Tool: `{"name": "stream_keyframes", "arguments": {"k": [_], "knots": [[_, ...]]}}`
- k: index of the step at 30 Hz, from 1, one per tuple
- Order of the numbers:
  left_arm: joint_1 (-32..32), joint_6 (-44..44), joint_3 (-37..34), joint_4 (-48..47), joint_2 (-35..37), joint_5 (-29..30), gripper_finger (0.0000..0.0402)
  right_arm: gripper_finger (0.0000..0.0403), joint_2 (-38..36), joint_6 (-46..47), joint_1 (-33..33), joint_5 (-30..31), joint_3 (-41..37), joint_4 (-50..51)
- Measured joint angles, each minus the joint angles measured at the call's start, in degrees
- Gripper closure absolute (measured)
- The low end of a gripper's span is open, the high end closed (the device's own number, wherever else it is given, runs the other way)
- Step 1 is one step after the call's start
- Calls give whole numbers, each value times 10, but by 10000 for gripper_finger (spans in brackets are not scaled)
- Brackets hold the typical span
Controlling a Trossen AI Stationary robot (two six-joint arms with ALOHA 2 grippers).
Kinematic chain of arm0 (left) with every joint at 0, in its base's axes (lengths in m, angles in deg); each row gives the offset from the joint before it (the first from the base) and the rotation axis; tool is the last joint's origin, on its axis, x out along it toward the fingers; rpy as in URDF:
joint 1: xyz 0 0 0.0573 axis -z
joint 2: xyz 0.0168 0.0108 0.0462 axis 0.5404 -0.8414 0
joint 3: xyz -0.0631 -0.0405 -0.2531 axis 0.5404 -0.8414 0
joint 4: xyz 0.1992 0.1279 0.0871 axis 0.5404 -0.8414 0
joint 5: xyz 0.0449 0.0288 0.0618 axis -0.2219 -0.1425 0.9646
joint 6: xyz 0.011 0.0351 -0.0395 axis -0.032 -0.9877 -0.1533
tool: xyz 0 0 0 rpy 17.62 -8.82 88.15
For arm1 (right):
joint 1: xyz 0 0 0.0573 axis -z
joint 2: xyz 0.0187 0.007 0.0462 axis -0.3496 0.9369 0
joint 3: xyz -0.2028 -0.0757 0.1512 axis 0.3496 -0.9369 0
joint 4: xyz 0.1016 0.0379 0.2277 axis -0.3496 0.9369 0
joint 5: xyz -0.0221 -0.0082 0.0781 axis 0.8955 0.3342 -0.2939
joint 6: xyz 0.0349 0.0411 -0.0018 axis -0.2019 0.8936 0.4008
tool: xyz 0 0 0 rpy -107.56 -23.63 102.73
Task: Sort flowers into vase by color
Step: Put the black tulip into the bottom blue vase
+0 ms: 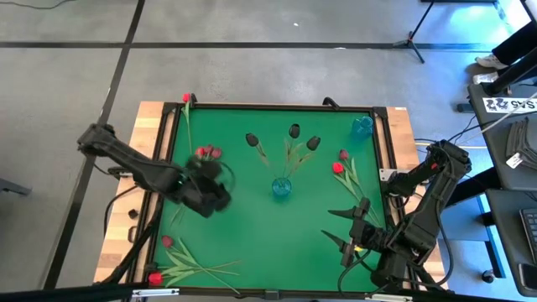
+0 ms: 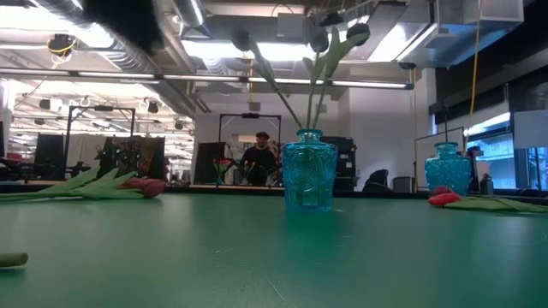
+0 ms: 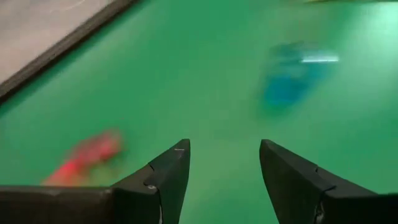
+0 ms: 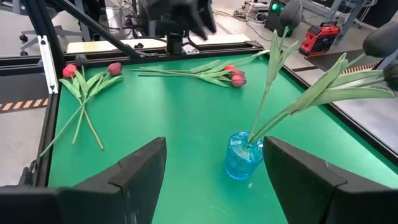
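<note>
Three near-black tulips are seen standing in a blue glass vase at the middle of the green worktop, their heads fanned out toward the far edge. A second blue vase is placed at the far right corner and holds nothing that can be seen from above. Red tulips are scattered in groups: a pair is laid on the right side near the middle, another pair lies at the near left corner, a cluster is found on the left side, and a single one rests at the far left corner.

The left gripper is held above the left part of the worktop, just beside the cluster of red heads; its jaws are spread and nothing is held between them, as is shown in the left wrist view, where only green surface appears in the gap. The right gripper is positioned over the near right area, well apart from the central vase, with its jaws likewise spread and nothing gripped.

In the low view, a person is visible in the room beyond the worktop, behind the central vase.
</note>
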Motion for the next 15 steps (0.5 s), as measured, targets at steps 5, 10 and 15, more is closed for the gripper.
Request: {"name": "stream_keyframes", "arguments": {"k": [5,10,15], "knots": [[-26,173,-39,-162,45,-34,213,134,4,0,-4,-5,0,-6],[-39,167,-101,-152,64,-118,213,134,9,1,-16,-16,0,-15],[16,147,-129,-85,63,-234,214,134,14,15,-24,-33,0,-20]]}}
